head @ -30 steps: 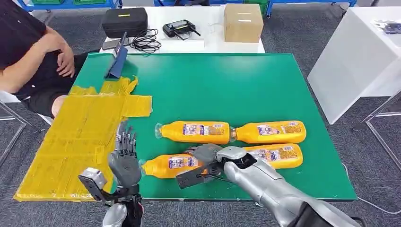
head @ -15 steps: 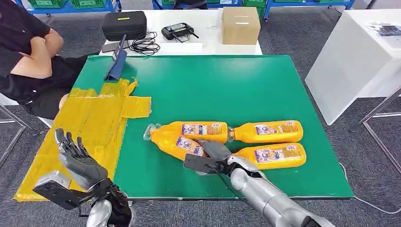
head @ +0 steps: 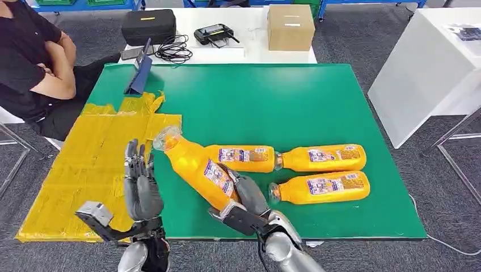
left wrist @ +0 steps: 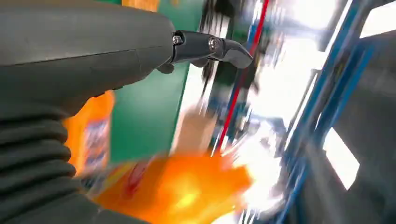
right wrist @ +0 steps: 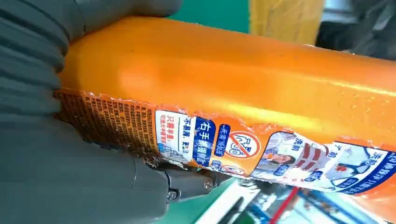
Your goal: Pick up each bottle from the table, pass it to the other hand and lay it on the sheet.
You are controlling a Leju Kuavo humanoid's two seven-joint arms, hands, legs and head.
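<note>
Three orange bottles (head: 195, 164) (head: 241, 157) (head: 320, 187), a fourth (head: 320, 158), one yellow sheet (head: 91, 164), one cardboard box (head: 290, 26).

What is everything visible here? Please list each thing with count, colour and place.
bottles: 4, orange; one lifted, three lying on the mat
mat: 1, green, covers the table
sheet: 1, yellow, mat's left edge
case: 1, black, far white table
box: 1, brown, same table
person: 1, dark shirt, seated far left
left hand: open, beside the lifted bottle
right hand: grips that bottle's base
</note>
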